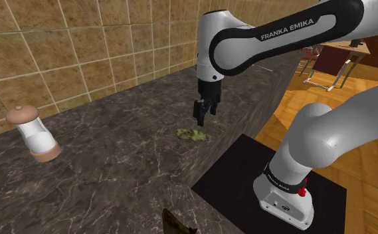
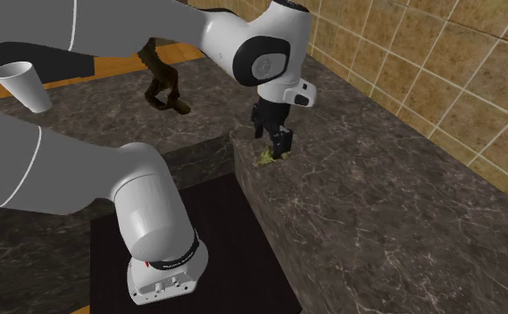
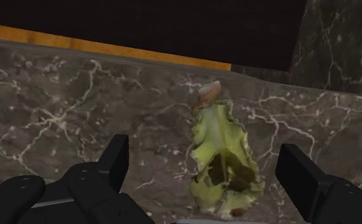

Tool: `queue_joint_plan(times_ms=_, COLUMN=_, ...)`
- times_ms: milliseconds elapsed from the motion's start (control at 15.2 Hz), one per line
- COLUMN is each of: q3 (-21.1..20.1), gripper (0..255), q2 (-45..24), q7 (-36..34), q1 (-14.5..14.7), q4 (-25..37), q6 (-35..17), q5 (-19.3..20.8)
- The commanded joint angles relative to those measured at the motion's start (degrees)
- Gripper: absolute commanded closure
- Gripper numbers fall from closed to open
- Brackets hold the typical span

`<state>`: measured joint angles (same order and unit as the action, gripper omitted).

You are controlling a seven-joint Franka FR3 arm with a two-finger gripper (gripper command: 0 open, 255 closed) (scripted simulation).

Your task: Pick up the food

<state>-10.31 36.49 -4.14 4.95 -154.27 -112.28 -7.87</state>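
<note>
The food is a flat, ragged yellow-green leafy piece (image 1: 193, 134) lying on the dark marble counter (image 1: 114, 153) near its edge. My black gripper (image 1: 201, 119) hangs just above it, slightly toward the wall side. From the second exterior view the gripper (image 2: 278, 150) stands right over the leaf (image 2: 266, 158). In the wrist view the leaf (image 3: 224, 159) lies between the two fingers (image 3: 116, 162), which stand wide apart and do not touch it. The gripper is open and holds nothing.
A white and tan grinder-like jar (image 1: 33, 133) leans on the counter at the shoulder view's left. A tiled wall (image 1: 61, 46) backs the counter. The counter edge drops to my black stand (image 1: 247, 179). A dark object (image 1: 177, 223) sits at the counter's near edge.
</note>
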Motion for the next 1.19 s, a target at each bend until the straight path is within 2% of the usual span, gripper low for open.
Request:
queue_joint_plan(times_ms=0, q3=-1.5, gripper=0, q2=-3.1, q7=-0.3, q1=0.8, q4=-1.2, q6=-5.1, q5=-0.6)
queue_joint_plan(times_ms=198, q3=-3.6, gripper=0, q2=-8.3, q7=-0.8, q1=1.6, q4=-2.1, q6=-11.9, q5=-0.9)
queue_joint_plan(times_ms=660, q3=-4.4, gripper=0, q2=-12.8, q7=-0.9, q1=1.5, q4=-4.8, q6=-19.0, q5=-1.0)
queue_joint_plan(times_ms=792, q3=-4.4, gripper=0, q2=-13.2, q7=-0.9, q1=1.4, q4=-5.0, q6=-19.6, q5=-1.0)
queue_joint_plan(times_ms=858, q3=-4.4, gripper=255, q2=-13.0, q7=-0.9, q1=1.5, q4=-4.9, q6=-19.5, q5=-1.0)
queue_joint_plan(times_ms=1122, q3=-4.4, gripper=255, q2=-13.1, q7=-0.9, q1=1.5, q4=-4.9, q6=-19.5, q5=-1.0)
